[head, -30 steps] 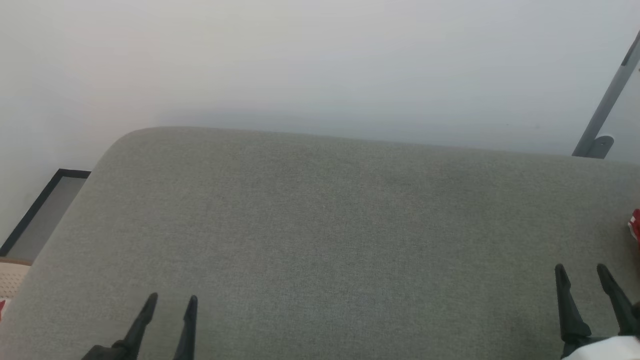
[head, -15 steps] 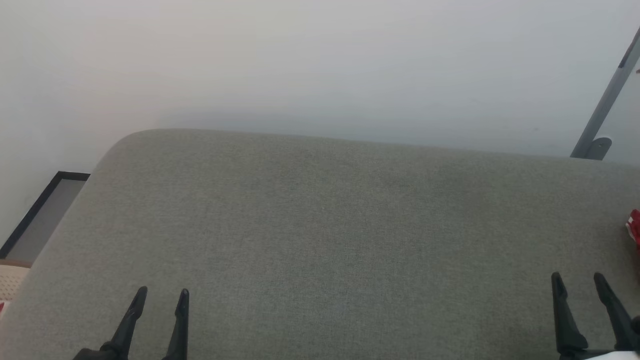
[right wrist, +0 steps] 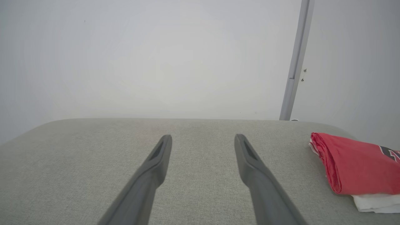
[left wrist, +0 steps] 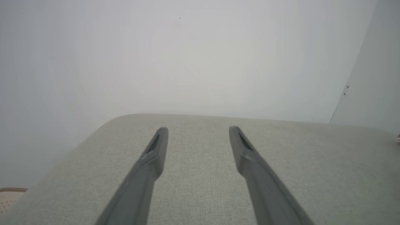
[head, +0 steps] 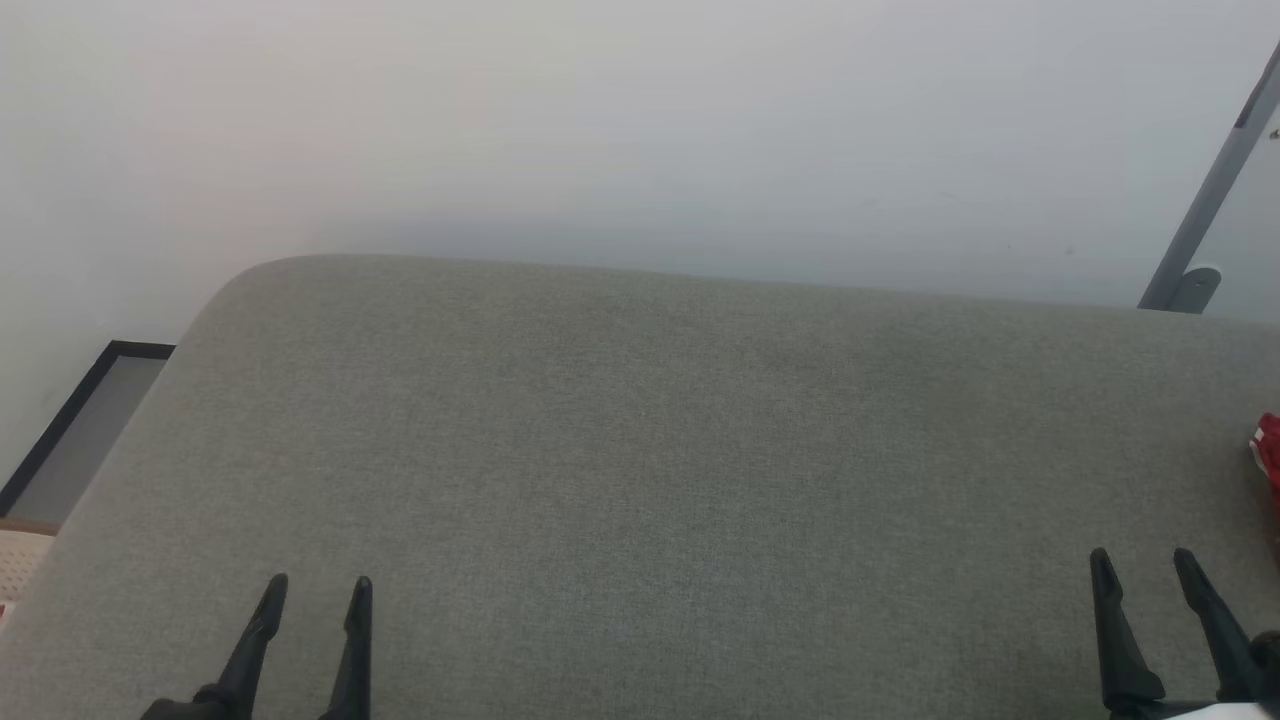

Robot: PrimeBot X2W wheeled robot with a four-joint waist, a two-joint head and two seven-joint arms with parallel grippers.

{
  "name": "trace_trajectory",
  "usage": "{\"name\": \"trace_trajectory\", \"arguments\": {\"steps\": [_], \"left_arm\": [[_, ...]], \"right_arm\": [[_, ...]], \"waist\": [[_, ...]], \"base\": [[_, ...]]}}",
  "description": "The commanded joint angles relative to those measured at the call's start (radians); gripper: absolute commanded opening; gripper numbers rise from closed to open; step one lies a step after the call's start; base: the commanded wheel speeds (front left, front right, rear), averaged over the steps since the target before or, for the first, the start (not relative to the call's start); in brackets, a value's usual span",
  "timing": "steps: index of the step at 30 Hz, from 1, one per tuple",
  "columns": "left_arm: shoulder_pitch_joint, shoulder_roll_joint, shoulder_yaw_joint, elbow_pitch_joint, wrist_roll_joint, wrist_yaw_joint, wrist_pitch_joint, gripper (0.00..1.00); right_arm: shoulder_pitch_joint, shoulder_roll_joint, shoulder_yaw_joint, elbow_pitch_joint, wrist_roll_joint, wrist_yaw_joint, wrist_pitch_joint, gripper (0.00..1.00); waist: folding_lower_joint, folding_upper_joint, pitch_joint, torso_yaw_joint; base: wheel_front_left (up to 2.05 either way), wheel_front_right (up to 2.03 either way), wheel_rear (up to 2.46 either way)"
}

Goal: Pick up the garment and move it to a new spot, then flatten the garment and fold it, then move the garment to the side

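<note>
The garment (right wrist: pixel 356 168) lies folded at the right end of the grey cushioned surface (head: pixel 640 450), red on top with a white layer beneath and a bit of black lettering at its right edge. In the head view just a red sliver of the garment (head: pixel 1268 455) peeks in at the right edge. My right gripper (head: pixel 1143 566) hovers open and empty to the left of it, above the cushion; the same right gripper (right wrist: pixel 203 139) has nothing between its fingers. My left gripper (head: pixel 317 590) is open over the cushion's left part, and the left gripper (left wrist: pixel 198 131) is empty too.
A pale wall rises behind the cushion. A grey metal post (head: pixel 1210 195) leans at the back right. On the left floor sit a black-framed panel (head: pixel 75 430) and a beige perforated basket (head: pixel 20 560).
Both grippers have barely moved in the head view, and the view is almost unchanged. Jaws stay as they were.
</note>
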Motion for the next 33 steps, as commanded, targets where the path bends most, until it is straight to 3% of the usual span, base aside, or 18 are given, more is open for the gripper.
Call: {"name": "trace_trajectory", "arguments": {"steps": [1, 7, 8, 12, 33], "left_arm": [[0.008, -0.002, 0.006, -0.004, -0.004, -0.002, -0.004, 1.00], [0.009, -0.017, 0.027, -0.006, -0.001, -0.002, -0.004, 1.00], [0.006, -0.014, 0.023, 0.000, -0.004, 0.000, 0.000, 0.00], [0.008, -0.028, 0.016, 0.037, -0.013, 0.000, 0.003, 0.00], [-0.090, -0.037, 0.013, 0.106, -0.396, 0.000, 0.092, 0.00]], "right_arm": [[-0.009, -0.004, 0.004, 0.000, 0.004, -0.002, -0.001, 1.00], [-0.013, -0.005, 0.006, 0.001, 0.008, -0.002, 0.001, 1.00], [-0.003, -0.001, 0.007, 0.004, 0.007, 0.000, 0.001, 0.00], [0.008, 0.014, 0.014, 0.042, 0.015, 0.000, 0.004, 0.00], [-0.083, 0.033, 0.020, 0.103, 0.378, 0.000, 0.079, 0.00]], "waist": [[0.0000, -0.0001, 0.000, -0.001], [0.0000, -0.0001, 0.003, 0.000], [0.0000, -0.0001, 0.003, 0.000], [0.0000, -0.0001, 0.004, -0.001], [0.0000, -0.0001, 0.020, -0.026]], "base": [[0.00, 0.00, 0.00], [0.00, 0.00, 0.00], [0.00, 0.00, 0.00], [0.00, 0.00, 0.00], [0.00, 0.00, 0.00]]}}
